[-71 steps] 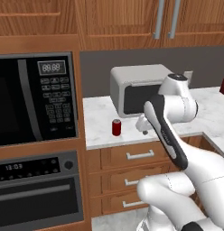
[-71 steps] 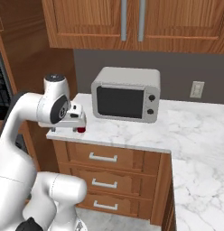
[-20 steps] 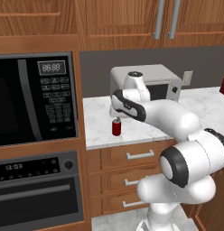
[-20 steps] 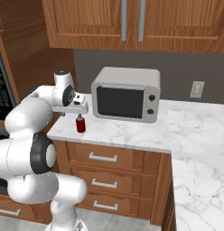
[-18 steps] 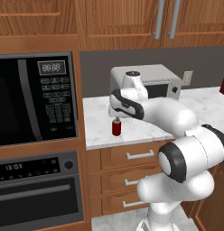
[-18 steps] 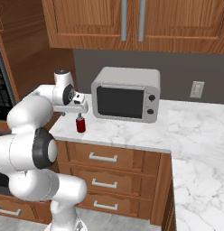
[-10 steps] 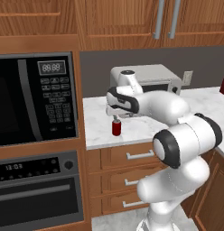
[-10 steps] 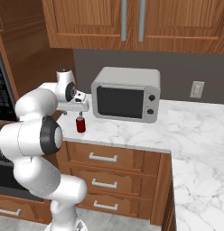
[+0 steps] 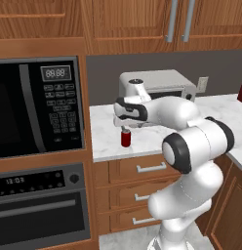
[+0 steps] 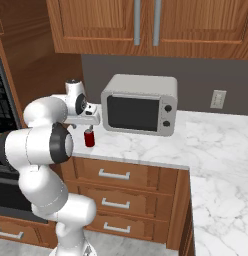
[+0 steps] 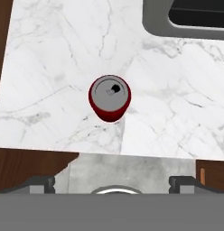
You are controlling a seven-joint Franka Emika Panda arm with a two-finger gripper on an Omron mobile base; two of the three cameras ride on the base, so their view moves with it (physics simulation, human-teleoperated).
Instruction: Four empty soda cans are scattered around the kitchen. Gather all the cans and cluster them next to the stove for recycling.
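One soda can (image 9: 126,138) (image 10: 89,138), red with a silvery top, stands upright on the white marble counter (image 9: 157,139) near its left end. In the hand view the can (image 11: 109,97) sits near the middle, seen from straight above. My gripper (image 9: 124,128) (image 10: 87,128) (image 11: 113,182) hangs just over the can, pointing down. It is open, with a dark fingertip on either side and nothing between them. The fingers do not touch the can. The stove is out of view.
A grey countertop oven (image 9: 157,90) (image 10: 140,105) stands just behind and to the right of the can. A built-in black microwave (image 9: 37,107) and a wall oven (image 9: 40,205) fill the tall cabinet to the left. Wooden drawers (image 10: 116,175) sit under the counter and cupboards hang above.
The arm has swung left and brought the hand from beside the can to right over it. The can has stayed in place and the jaws have stayed open.
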